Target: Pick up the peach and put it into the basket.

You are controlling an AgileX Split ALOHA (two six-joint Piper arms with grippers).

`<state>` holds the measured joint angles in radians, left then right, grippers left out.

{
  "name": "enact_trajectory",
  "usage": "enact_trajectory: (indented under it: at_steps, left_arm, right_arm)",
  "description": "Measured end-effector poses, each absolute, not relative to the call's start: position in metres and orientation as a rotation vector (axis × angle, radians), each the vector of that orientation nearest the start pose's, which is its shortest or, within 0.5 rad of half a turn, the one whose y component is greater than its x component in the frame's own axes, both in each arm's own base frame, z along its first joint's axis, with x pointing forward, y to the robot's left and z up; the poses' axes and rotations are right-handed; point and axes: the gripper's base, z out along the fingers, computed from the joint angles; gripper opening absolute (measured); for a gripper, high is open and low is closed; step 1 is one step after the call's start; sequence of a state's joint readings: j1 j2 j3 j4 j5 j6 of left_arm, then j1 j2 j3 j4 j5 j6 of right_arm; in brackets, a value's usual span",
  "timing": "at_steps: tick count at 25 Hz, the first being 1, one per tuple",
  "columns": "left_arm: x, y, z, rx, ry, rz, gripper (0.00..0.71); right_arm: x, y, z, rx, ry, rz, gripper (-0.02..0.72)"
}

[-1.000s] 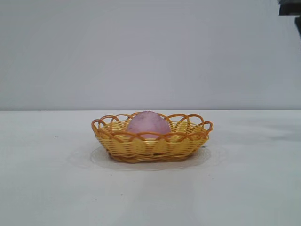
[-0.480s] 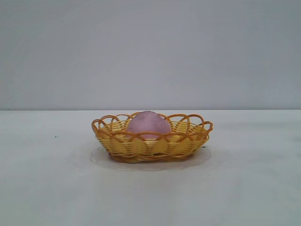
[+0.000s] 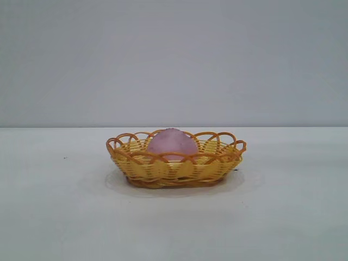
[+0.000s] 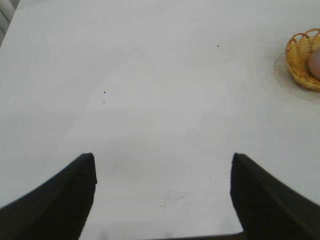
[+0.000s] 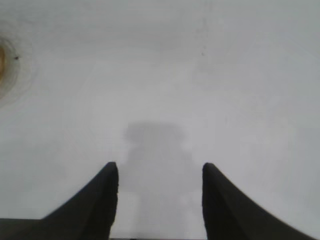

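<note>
White desk (image 3: 65,217) fills the lower half of the exterior view, plain grey wall (image 3: 174,60) behind it. Yellow wicker basket (image 3: 141,167) with orange-brown looped rim sits on the desk at mid-frame, oval, shallow, upright. Pinkish-mauve peach (image 3: 172,143) lies inside the basket, roughly centred, its top rising above the rim loops, front of it partly hidden by the weave. Neither arm shows in the exterior view. Left wrist view: left gripper (image 4: 162,165) hangs over bare desk, jaws spread wide with nothing between them, only desk surface in the gap; basket edge shows far off at the frame border with a sliver of peach inside, well apart from these jaws. Right wrist view: right gripper (image 5: 160,172) is over bare desk too, jaws parted narrower than the left pair, nothing held, its own shadow (image 5: 155,145) falls on the desk between and beyond the tips. A faint ring mark and an orange-brown blur at the frame edge in that view, too cut off to name. Small dark specks (image 4: 104,92) dot the desk in the left wrist view.
</note>
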<state>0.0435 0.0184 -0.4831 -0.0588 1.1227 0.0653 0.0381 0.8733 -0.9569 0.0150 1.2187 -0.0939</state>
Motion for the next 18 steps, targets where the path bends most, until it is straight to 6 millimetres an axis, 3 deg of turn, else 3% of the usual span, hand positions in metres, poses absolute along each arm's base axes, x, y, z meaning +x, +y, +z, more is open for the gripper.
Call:
enact_trajectory:
  at_steps: [9,18]
  left_arm:
    - [-0.003,-0.005,0.268,0.027,2.140,-0.008,0.530]
    - [-0.003,-0.005,0.268,0.027,2.140,-0.008,0.530]
  right_arm:
    - [0.035,0.003,0.331,-0.159,2.385,-0.005,0.328]
    - [-0.020,0.002,0.289,-0.156,2.192,0.012,0.328]
